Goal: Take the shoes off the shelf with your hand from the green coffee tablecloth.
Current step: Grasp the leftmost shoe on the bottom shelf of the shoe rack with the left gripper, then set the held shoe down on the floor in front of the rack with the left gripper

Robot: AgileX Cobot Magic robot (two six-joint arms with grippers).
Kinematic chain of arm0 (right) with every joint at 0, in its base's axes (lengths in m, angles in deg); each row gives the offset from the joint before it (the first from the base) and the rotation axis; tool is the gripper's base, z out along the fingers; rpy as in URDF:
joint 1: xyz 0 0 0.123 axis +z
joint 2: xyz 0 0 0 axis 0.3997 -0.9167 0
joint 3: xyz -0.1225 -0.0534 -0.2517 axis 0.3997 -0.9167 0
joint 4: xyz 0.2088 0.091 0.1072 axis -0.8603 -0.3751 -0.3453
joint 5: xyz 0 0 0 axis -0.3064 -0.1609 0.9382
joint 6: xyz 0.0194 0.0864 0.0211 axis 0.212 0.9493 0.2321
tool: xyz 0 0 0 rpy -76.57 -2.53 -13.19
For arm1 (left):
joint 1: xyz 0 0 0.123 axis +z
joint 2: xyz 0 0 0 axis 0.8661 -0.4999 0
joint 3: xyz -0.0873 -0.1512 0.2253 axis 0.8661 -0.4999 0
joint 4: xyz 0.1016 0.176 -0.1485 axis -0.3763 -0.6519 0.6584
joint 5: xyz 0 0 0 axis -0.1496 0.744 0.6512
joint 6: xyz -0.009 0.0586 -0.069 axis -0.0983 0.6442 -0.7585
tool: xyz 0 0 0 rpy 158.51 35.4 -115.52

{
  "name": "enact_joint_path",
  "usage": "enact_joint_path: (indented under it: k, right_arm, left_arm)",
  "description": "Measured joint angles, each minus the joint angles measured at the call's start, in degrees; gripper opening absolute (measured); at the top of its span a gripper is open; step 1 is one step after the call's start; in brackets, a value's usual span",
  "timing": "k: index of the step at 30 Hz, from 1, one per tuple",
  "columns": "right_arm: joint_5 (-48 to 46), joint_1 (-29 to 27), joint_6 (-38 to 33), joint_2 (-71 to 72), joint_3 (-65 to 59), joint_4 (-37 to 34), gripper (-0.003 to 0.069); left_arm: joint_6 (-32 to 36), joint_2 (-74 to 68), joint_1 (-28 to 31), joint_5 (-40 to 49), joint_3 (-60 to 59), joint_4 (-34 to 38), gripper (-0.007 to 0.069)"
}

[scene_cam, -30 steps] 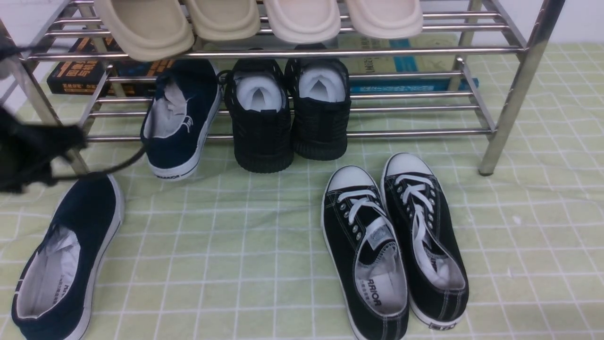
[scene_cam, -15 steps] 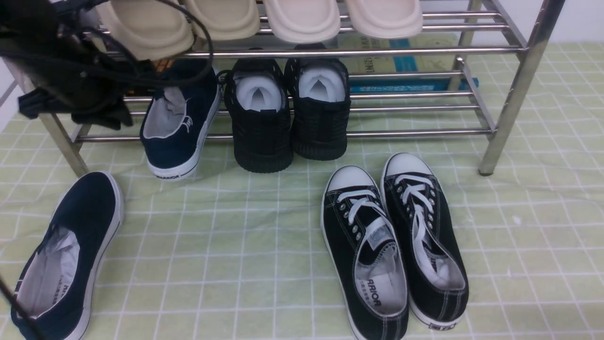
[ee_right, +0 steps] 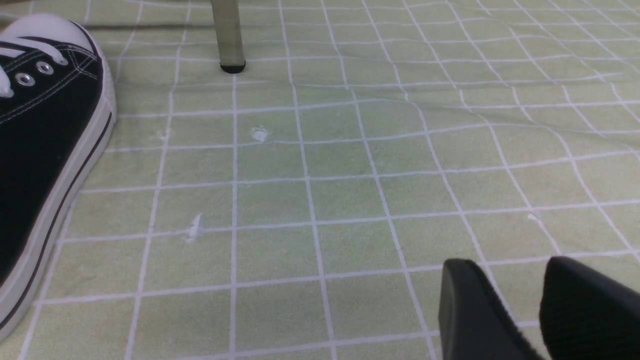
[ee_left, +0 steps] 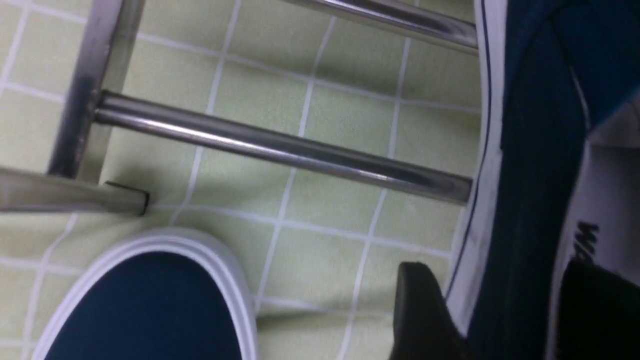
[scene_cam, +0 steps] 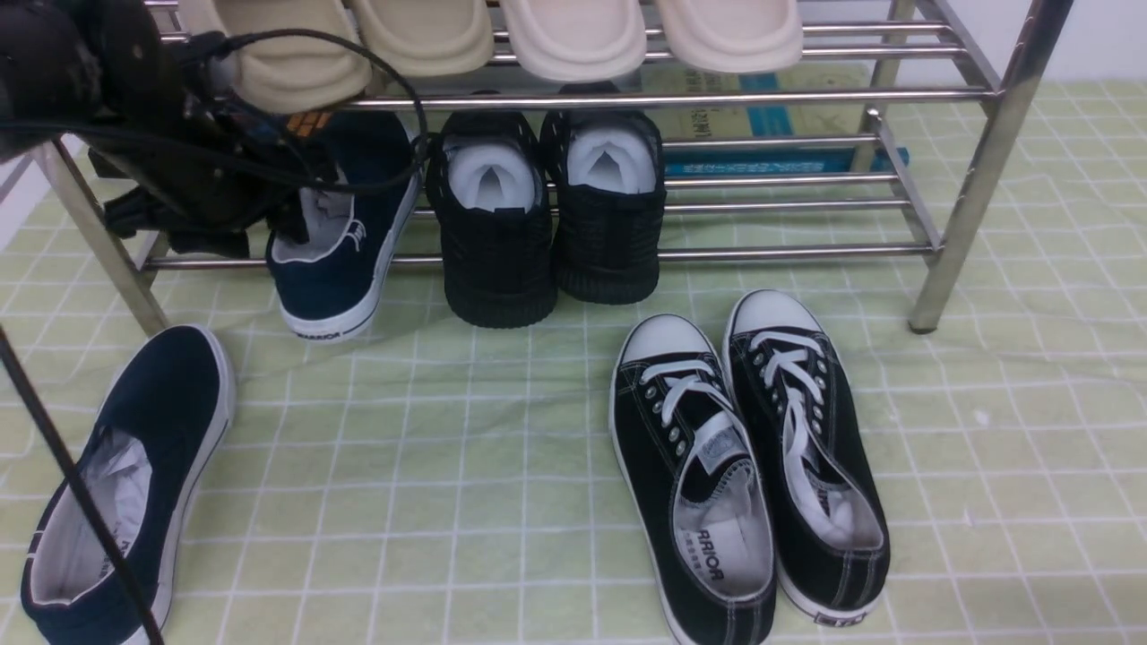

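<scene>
One navy slip-on shoe [scene_cam: 336, 242] leans heel-out on the lower tier of the chrome shelf [scene_cam: 789, 253]. Its mate [scene_cam: 125, 484] lies on the green gridded tablecloth [scene_cam: 502, 448] at the front left. My left gripper [scene_cam: 278, 219] is at the racked shoe's left side. In the left wrist view it [ee_left: 505, 305] is open and straddles the shoe's side wall [ee_left: 530, 175], one finger outside the sole and one inside the lining. The mate's toe [ee_left: 145, 310] and the shelf bars [ee_left: 280, 150] also show there. My right gripper [ee_right: 520, 295] hovers low over bare cloth [ee_right: 325, 190], slightly open and empty.
All-black knit shoes [scene_cam: 547, 215] stand beside the racked navy shoe. Black lace-up sneakers [scene_cam: 753, 466] lie on the cloth at centre right, one toe showing in the right wrist view [ee_right: 40, 150]. Beige slippers [scene_cam: 502, 36] fill the top tier. Books [scene_cam: 762, 134] lie behind. A rack leg [scene_cam: 977, 179] stands at right.
My left gripper has come down from the left edge and moved right to the navy shoe on the rack. The shoes have not moved.
</scene>
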Motion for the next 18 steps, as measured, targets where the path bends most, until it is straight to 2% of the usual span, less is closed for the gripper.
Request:
enact_joint_path:
  k: [4,7,9,18]
  right_arm:
    - [0.0,0.0,0.0,0.0,0.0,0.0,0.0237]
    - [0.0,0.0,0.0,0.0,0.0,0.0,0.0237]
    - [0.0,0.0,0.0,0.0,0.0,0.0,0.0237]
    - [0.0,0.0,0.0,0.0,0.0,0.0,0.0237]
  left_arm:
    - [0.0,-0.5,0.0,-0.2,0.0,0.3,0.0209]
    - [0.1,-0.1,0.0,1.1,0.0,0.6,0.0053]
    - [0.2,0.5,0.0,2.6,0.0,0.6,0.0031]
    - [0.1,9.4,0.0,17.4,0.0,0.2,0.0029]
